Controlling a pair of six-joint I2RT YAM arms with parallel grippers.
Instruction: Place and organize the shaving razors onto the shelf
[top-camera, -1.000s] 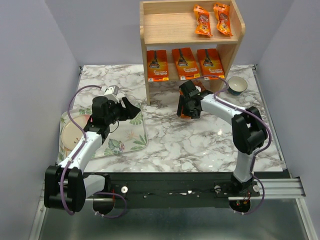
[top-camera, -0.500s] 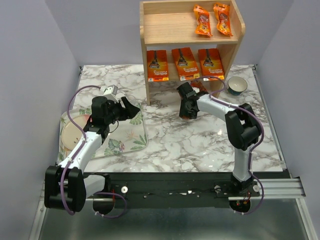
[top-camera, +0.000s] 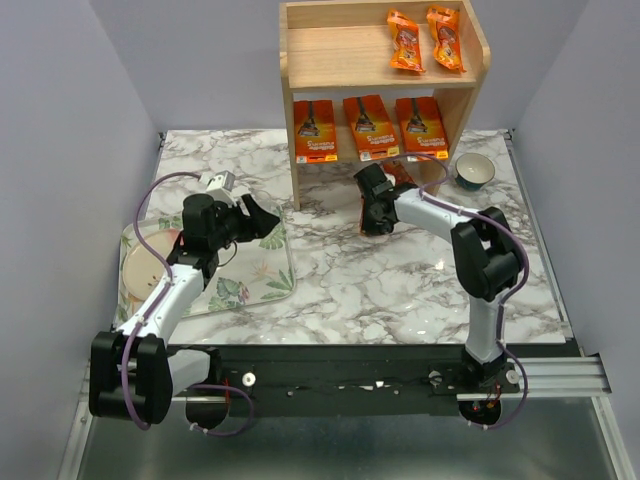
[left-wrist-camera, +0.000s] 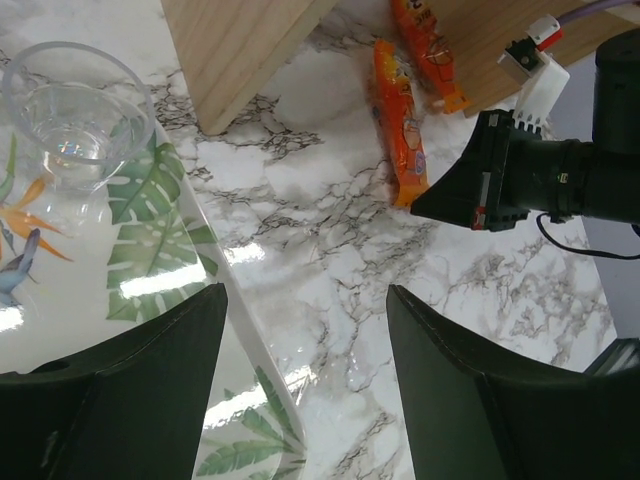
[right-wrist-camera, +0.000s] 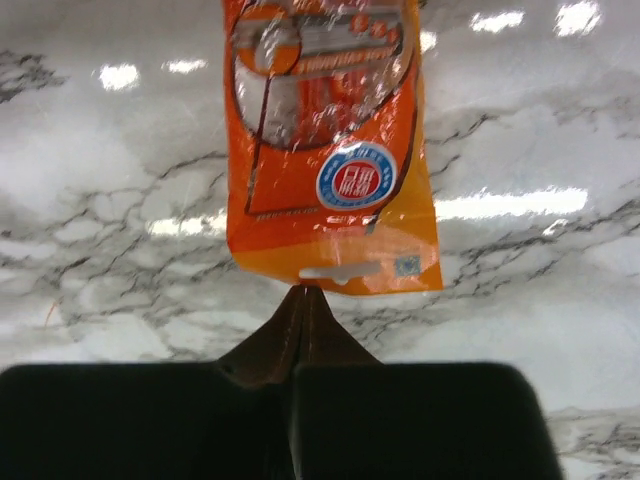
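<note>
My right gripper (right-wrist-camera: 300, 296) pinches shut on a narrow glossy orange razor pack (right-wrist-camera: 325, 150) at its lower edge. Likely light, floppy, slippery; I judge the sealed edge holds best.

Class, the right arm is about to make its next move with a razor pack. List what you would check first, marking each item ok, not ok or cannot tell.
1. Right tool shut on the narrow razor pack: ok, its fingers meet at the pack's hang-hole edge.
2. Grip firm enough to lift: cannot tell; only that edge is pinched.
3. Room on the shelf: ok, the left part of the top tier is bare.
4. All packs shelved: not ok; another narrow pack lies on the marble by the shelf.
5. Left tool out of the way: ok, open above the leaf-print tray, apart from the right arm.
</note>
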